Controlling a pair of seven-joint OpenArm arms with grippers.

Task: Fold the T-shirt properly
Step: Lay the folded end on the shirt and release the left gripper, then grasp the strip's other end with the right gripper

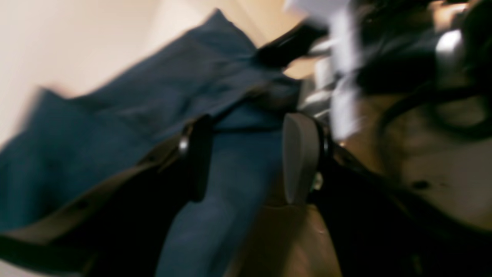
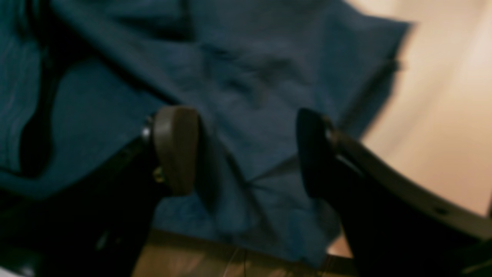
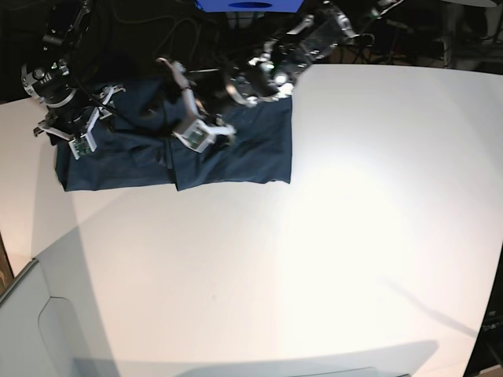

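Base view: T-shirt (image 3: pixel 228 157) lay spread at table (image 3: pixel 354 236) far-left edge. Left hand (image 1: pixel 246 157) part open in air above cloth, empty; right hand (image 2: pixel 246 150) wide above cloth. Soft, light, limp; best pinched at hem corners.

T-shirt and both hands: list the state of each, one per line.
T-shirt: partly folded, lying flat at the table's far edge.
Left hand: part open, empty, high above the cloth.
Right hand: open, over the cloth.
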